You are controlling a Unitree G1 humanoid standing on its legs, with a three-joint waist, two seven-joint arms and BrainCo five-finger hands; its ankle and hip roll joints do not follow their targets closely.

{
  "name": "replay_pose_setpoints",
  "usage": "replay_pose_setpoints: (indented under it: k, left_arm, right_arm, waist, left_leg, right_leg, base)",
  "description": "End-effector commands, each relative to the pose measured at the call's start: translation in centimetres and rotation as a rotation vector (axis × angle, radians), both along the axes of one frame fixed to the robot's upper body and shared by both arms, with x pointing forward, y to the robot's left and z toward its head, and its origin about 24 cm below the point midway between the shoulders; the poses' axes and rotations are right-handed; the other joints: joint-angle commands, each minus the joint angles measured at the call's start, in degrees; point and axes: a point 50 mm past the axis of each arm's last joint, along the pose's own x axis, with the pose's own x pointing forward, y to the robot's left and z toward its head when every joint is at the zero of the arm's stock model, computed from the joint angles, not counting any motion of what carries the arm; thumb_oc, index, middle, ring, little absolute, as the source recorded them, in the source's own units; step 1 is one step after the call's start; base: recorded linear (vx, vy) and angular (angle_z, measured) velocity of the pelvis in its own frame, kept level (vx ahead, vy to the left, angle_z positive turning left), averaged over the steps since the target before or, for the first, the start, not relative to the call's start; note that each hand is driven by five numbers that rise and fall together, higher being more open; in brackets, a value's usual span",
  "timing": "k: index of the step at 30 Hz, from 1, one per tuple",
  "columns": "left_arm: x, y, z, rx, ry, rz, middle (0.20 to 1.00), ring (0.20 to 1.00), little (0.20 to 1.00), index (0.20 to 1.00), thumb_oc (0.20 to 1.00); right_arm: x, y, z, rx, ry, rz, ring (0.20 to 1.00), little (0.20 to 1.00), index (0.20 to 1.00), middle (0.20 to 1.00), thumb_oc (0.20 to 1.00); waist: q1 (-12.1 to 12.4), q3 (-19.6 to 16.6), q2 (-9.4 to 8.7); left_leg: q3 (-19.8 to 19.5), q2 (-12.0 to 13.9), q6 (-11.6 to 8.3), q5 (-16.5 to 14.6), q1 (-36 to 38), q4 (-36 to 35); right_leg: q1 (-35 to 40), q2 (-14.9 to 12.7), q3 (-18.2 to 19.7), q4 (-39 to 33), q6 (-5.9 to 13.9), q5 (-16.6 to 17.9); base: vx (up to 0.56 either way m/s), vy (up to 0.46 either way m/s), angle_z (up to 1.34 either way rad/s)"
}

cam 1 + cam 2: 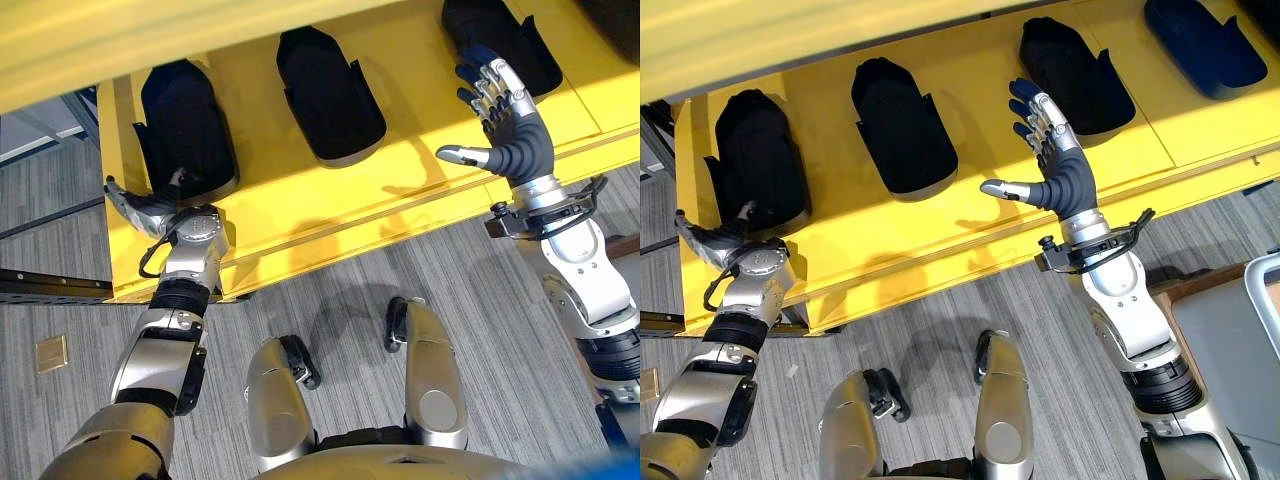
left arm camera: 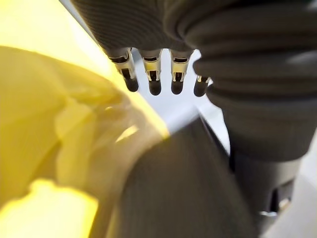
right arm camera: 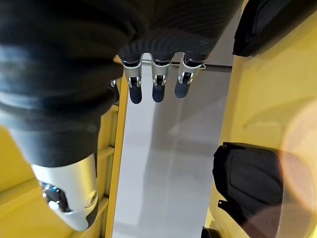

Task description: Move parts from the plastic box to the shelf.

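Left robot hand (image 1: 140,210) fingers visible by yellow shelf (image 1: 300,215) edge.

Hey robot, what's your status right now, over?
Right hand open, empty, raised over the yellow shelf. Left hand low at the shelf's front edge, fingers spread. Black parts sit in a row on the shelf. Nothing blocking.

No legible txt (any view).

Below me, grey striped carpet (image 1: 330,290) covers the floor. A small brass floor plate (image 1: 51,352) sits in it off to my left. A dark rail (image 1: 50,286) runs along the floor near it. At my far right stands a pale grey bin (image 1: 1240,345).
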Motion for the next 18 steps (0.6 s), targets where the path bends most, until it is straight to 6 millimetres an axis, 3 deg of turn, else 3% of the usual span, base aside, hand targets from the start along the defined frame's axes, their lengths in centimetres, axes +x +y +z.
replay_pose_setpoints:
  k: [1,3,4,10,14,16,17,18]
  left_arm:
    - [-1.7,1.4,3.3,0.182,-0.24,0.094,1.0,1.0,1.0,1.0,1.0]
    - [-2.0,1.3,4.1,0.214,-0.282,0.105,1.0,1.0,1.0,1.0,1.0]
    - [-2.6,1.2,5.8,0.273,-0.389,0.137,1.0,1.0,1.0,1.0,1.0]
    - [-5.0,-0.2,10.4,0.458,-0.687,0.166,1.0,1.0,1.0,1.0,1.0]
    - [-6.1,-1.6,11.6,0.485,-0.794,0.103,1.0,1.0,1.0,1.0,1.0]
    - [-6.1,-3.2,11.4,0.42,-0.832,-0.148,1.0,1.0,1.0,1.0,1.0]
    - [-6.1,-3.3,11.3,0.416,-0.826,-0.175,1.0,1.0,1.0,1.0,1.0]
    - [-5.5,-4.8,10.3,0.311,-0.795,-0.436,1.0,1.0,1.0,1.0,1.0]
  right_arm:
    - [-1.2,0.0,-0.1,0.065,-0.074,-0.003,1.0,1.0,1.0,1.0,1.0]
    - [-1.3,-0.1,-0.2,0.064,-0.073,-0.006,1.0,1.0,1.0,1.0,1.0]
    - [-1.4,-0.3,-0.3,0.068,-0.07,-0.012,1.0,1.0,1.0,1.0,1.0]
    - [-1.7,-0.7,-0.6,0.075,-0.068,-0.019,1.0,1.0,1.0,1.0,1.0]
    - [-1.9,-0.8,-0.9,0.084,-0.062,-0.028,1.0,1.0,1.0,1.0,1.0]
    - [-2.1,-0.8,-1.4,0.108,-0.041,-0.025,1.0,1.0,1.0,1.0,1.0]
    - [-2.1,-0.8,-1.5,0.108,-0.039,-0.025,1.0,1.0,1.0,1.0,1.0]
    - [-2.2,-0.6,-1.9,0.129,-0.007,-0.005,1.0,1.0,1.0,1.0,1.0]
  waist:
    - [1.1,-3.4,-1.3]
    - [1.2,-3.5,-1.26]
    - [1.6,-3.4,-1.21]
    - [2.3,-3.5,-1.09]
    - [2.8,-3.6,-0.99]
    - [3.3,-3.6,-0.91]
    - [3.4,-3.6,-0.88]
    - [3.6,-3.5,-0.8]
  left_leg:
    - [2.7,-0.9,1.48,2.8,1.9,-4.2]
    - [2.7,-0.9,1.5,2.8,1.8,-4.2]
    - [2.5,-1.1,1.53,2.6,1.7,-4.1]
    - [2.1,-1.5,1.61,2.4,1.5,-4.4]
    - [1.8,-1.8,1.64,2.4,1.6,-4.9]
    - [1.6,-2.2,1.7,2.6,2.0,-5.6]
    - [1.5,-2.2,1.71,2.6,2.0,-5.7]
    - [1.5,-2.5,1.89,2.7,2.2,-6.2]
  right_leg:
    - [5.3,-1.9,2.8,-4.4,5.68,-0.7]
    - [5.3,-2.0,2.8,-4.4,5.66,-0.7]
    - [5.4,-2.1,2.6,-4.3,5.57,-0.8]
    - [5.4,-2.4,2.3,-4.5,5.43,-0.9]
    - [5.7,-2.5,2.0,-4.9,5.47,-0.9]
    - [6.0,-2.5,1.6,-5.1,5.63,-0.9]
    - [6.1,-2.5,1.6,-5.1,5.66,-0.9]
    - [6.3,-2.5,1.3,-5.5,5.87,-0.8]
  base:
    - [0.02,-0.005,0.04]
    - [0.0,-0.002,0.02]
    - [0.0,0.0,0.0]
    - [0.0,-0.002,0.02]
    - [0.0,-0.015,0.06]
    - [0.0,-0.035,0.05]
    - [-0.02,-0.032,0.04]
    - [-0.05,-0.033,0.06]
